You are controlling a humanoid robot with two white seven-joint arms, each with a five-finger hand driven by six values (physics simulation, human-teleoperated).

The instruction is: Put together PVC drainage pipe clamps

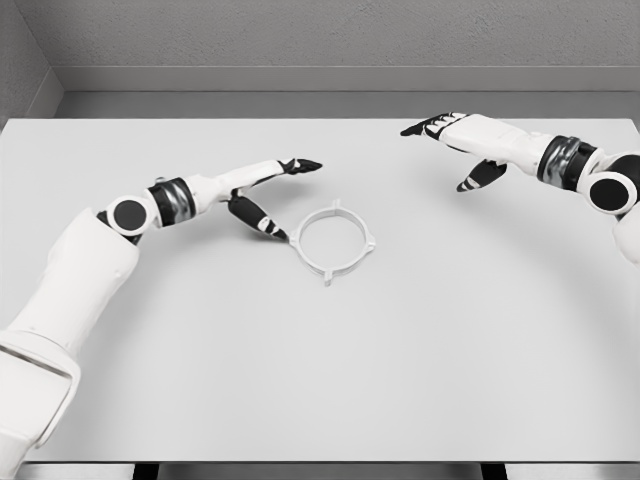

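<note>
Presently, white clamp ring [334, 243] is lying flat mid-bench [450, 360], ungrasped; left hand [268, 190], fingers spread and empty, is hovering just beside its left rim, likely approaching to grasp; right hand [462, 140], also open, is waiting far right, well apart.

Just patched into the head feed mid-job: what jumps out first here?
A white ring-shaped pipe clamp lies flat near the middle of the white table. The left hand reaches in, open, its thumb close by the clamp's left edge. The right hand hovers open, far right, holding nothing.
</note>
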